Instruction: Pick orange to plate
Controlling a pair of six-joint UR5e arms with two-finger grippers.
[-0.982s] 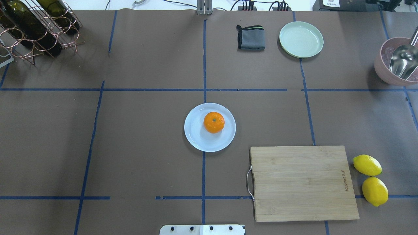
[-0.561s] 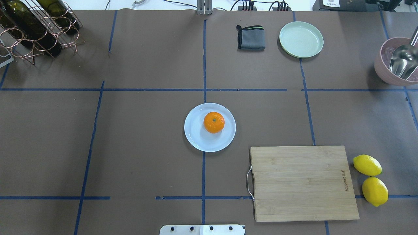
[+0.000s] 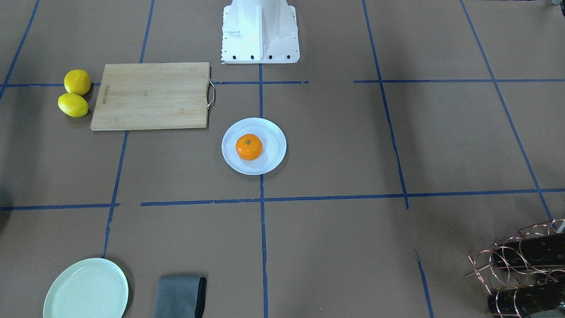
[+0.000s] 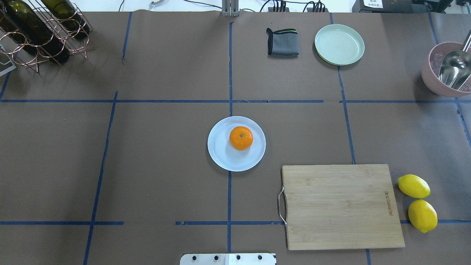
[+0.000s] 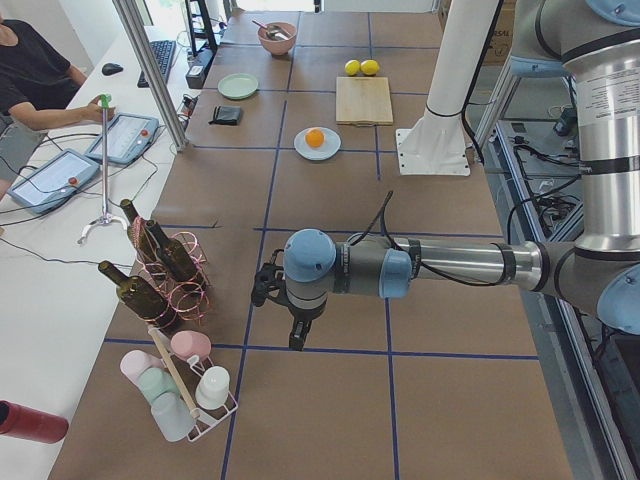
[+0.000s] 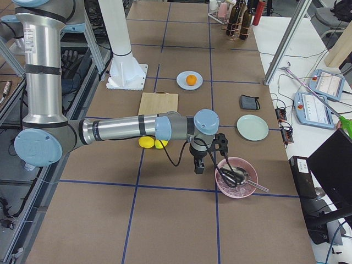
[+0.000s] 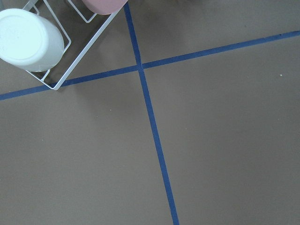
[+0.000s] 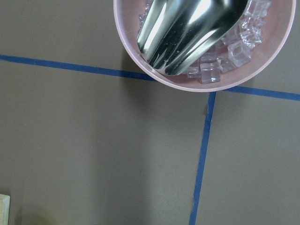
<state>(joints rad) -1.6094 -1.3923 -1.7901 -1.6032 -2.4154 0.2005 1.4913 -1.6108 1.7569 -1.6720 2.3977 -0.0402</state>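
The orange (image 4: 241, 138) rests inside the white plate (image 4: 224, 156) at the table's centre, slightly toward the plate's far right; it is also seen as orange (image 3: 249, 146) on plate (image 3: 273, 155). Neither arm shows in the overhead or front views. My left gripper (image 5: 297, 336) hangs over bare table far from the plate, near the bottle rack. My right gripper (image 6: 199, 165) hangs beside the pink bowl, also far from the plate. I cannot tell whether either is open or shut, and the wrist views show no fingers.
A wooden cutting board (image 4: 342, 206) lies near right, with two lemons (image 4: 417, 202) beside it. A pale green plate (image 4: 339, 44) and grey cloth (image 4: 282, 42) sit far right. A pink bowl (image 8: 140, 56) holds ice and a metal scoop. A bottle rack (image 4: 40, 29) stands far left.
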